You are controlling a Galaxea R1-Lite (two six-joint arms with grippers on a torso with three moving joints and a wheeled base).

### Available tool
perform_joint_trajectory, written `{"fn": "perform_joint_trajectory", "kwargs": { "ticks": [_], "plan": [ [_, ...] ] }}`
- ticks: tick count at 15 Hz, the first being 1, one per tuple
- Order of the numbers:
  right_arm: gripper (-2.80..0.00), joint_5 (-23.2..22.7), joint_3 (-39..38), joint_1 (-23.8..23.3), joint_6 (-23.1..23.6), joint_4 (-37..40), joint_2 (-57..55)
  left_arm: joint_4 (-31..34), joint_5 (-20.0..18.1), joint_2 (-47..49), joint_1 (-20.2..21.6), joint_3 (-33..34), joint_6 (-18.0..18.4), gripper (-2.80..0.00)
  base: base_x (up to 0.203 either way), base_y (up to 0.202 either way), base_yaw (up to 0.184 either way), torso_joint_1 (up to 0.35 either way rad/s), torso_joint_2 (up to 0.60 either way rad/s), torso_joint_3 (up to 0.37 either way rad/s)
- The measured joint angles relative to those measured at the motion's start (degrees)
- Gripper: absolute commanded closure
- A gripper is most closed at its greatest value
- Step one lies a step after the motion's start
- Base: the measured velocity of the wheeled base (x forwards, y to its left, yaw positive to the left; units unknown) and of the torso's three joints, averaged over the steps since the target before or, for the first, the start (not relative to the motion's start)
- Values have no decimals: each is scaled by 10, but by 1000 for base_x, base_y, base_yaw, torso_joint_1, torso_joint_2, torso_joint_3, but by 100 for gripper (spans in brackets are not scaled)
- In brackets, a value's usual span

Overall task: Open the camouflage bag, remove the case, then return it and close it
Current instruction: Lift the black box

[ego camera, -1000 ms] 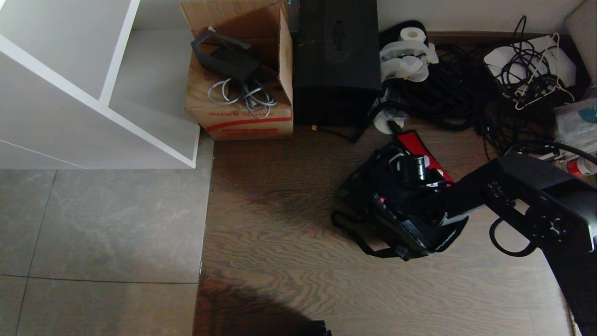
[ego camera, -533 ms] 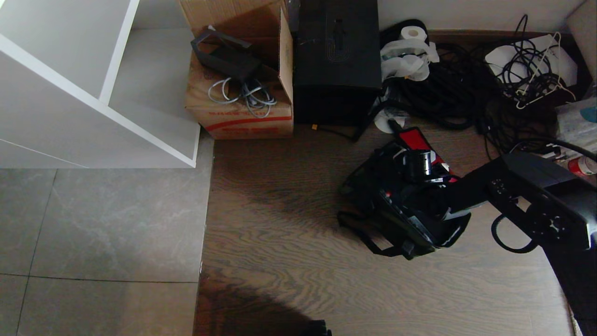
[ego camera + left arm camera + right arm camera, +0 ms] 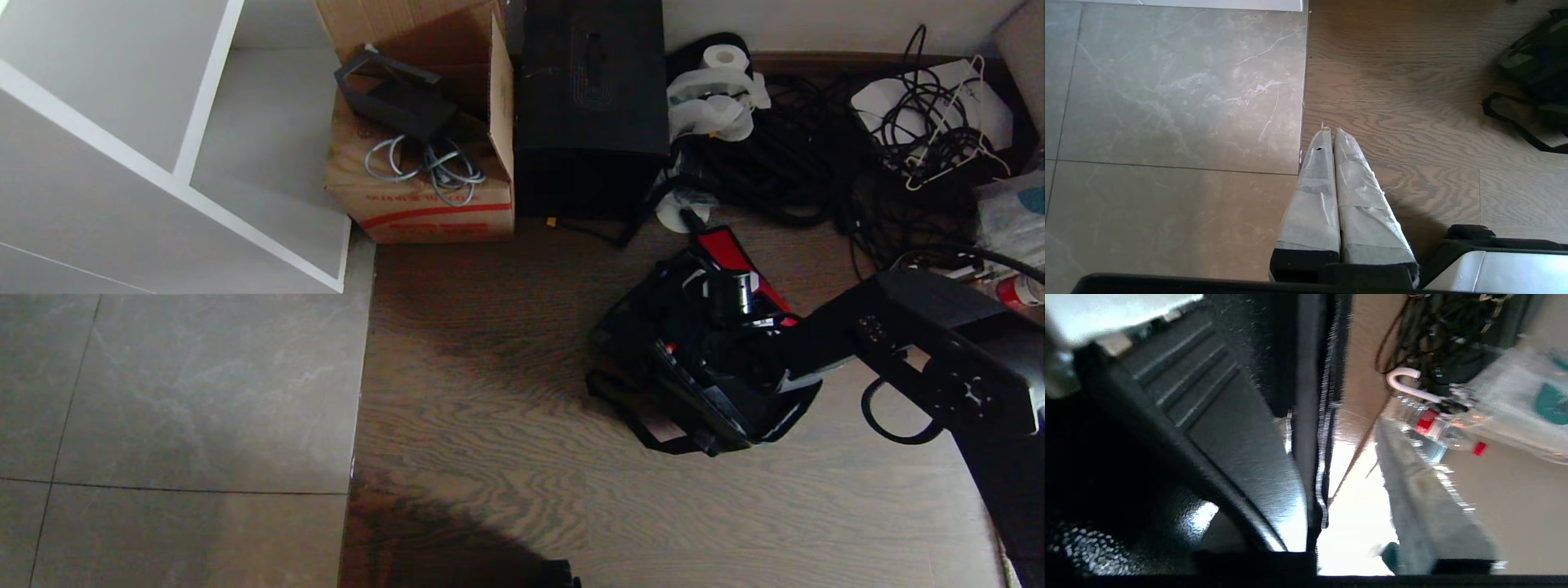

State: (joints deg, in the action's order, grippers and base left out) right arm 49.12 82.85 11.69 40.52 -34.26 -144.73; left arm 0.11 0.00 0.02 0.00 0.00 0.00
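Observation:
The camouflage bag (image 3: 653, 359) lies open on the wood floor, its red lid lining (image 3: 729, 247) folded back. Inside it is the black case (image 3: 710, 384), its handle with silver ends (image 3: 739, 291) facing up. My right arm (image 3: 898, 327) reaches into the bag from the right. In the right wrist view my right gripper (image 3: 1331, 457) is open astride the bag's zipped rim (image 3: 1323, 416). One taped finger (image 3: 1425, 498) stands outside with a bright gap to the rim, and the other is hidden by the case (image 3: 1229, 416). My left gripper (image 3: 1329, 131) hangs shut and empty over the floor, left of the bag (image 3: 1535, 65).
Along the back wall stand a brown cardboard carton (image 3: 424, 180), a taller plain black box (image 3: 592, 106), a toilet roll (image 3: 720, 59) and a tangle of black cables (image 3: 816, 163). A white shelf unit (image 3: 163, 163) fills the far left. A red-capped bottle (image 3: 1012, 290) lies beside the right arm.
The bag and my right wrist have shifted slightly to the right and then part of the way back. The left arm has not moved.

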Motion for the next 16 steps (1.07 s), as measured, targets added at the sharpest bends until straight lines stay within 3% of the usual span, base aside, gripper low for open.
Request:
{"fn": "perform_joint_trajectory", "kwargs": {
  "ticks": [7,16],
  "plan": [
    [0,16,-64,50,-12,-52,15,0,0,0,0,0,0,0,0,0,0,0,0,0],
    [0,5,-83,77,-7,-18,123,0,0,0,0,0,0,0,0,0,0,0,0,0]
  ]
}}
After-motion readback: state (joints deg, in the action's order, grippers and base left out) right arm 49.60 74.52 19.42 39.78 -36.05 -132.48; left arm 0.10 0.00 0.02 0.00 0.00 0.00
